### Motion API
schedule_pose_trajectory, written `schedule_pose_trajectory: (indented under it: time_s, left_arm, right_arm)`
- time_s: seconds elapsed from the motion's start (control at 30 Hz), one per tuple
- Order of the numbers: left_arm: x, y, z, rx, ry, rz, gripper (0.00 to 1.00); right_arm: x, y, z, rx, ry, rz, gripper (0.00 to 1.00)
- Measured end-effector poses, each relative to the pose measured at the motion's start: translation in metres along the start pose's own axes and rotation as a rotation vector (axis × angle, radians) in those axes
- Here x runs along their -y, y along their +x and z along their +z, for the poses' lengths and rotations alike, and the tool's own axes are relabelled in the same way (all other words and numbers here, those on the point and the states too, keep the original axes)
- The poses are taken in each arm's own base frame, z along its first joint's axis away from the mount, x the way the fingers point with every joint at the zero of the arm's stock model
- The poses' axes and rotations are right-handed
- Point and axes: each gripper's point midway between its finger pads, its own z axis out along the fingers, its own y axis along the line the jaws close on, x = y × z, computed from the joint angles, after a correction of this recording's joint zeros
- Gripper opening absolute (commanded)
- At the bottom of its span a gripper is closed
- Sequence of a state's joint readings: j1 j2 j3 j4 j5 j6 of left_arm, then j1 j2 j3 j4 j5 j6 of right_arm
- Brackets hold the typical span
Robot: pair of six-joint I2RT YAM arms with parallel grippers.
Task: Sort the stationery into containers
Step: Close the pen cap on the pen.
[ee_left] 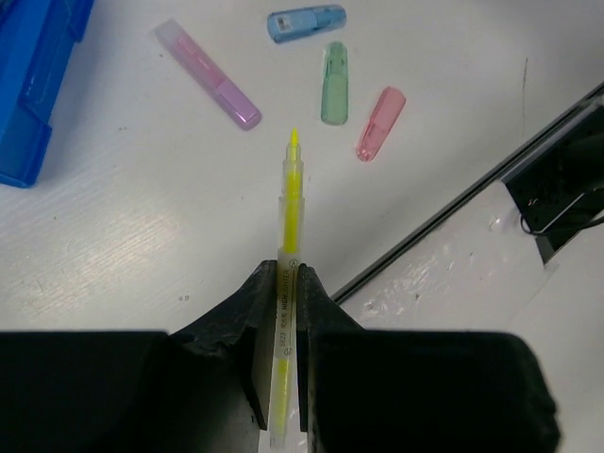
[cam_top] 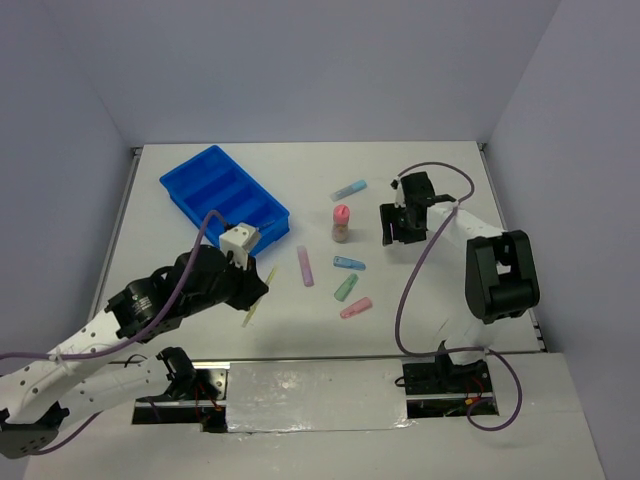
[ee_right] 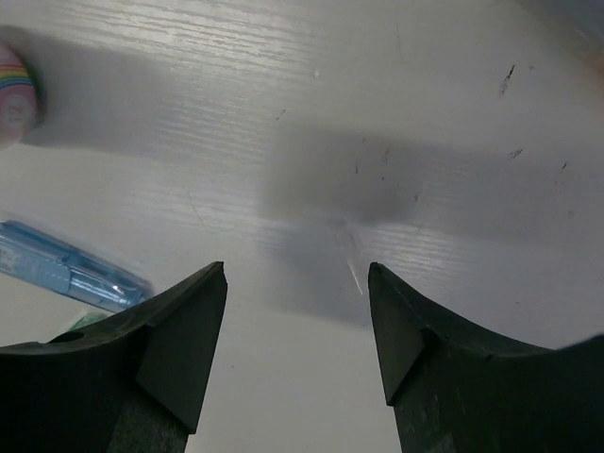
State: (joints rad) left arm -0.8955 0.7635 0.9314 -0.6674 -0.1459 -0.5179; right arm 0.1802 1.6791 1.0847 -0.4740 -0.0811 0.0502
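My left gripper is shut on a thin yellow highlighter and holds it above the table, just in front of the bright blue tray. A purple stick, a blue stick, a green stick and a pink stick lie in the table's middle. A pink-capped bottle stands behind them, with another blue stick further back. My right gripper is open and empty over bare table to the bottle's right.
The tray's near right compartment shows a thin pen-like thing inside it in the top view. The table's front edge with its dark slot runs in front of the left gripper. In the right wrist view a blue stick lies at the left.
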Motion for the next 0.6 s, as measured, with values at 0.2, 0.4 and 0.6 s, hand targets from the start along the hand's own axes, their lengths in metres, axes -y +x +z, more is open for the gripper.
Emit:
schedule_pose_trajectory:
  time_s: [0.2,0.4,0.6]
  left_arm:
    - [-0.001,0.022,0.009,-0.066,0.023,0.027,0.0]
    - [0.006,0.019,0.01,-0.058,0.06,0.031,0.0]
    - [0.009,0.018,0.01,-0.049,0.08,0.047,0.0]
  right_arm:
    - [0.005,0.016,0.018,-0.068,0.017,-0.008,0.62]
    - [0.012,0.023,0.026,-0.096,0.048,-0.013,0.4]
    - [0.016,0.023,0.026,-0.099,0.071,-0.009,0.35]
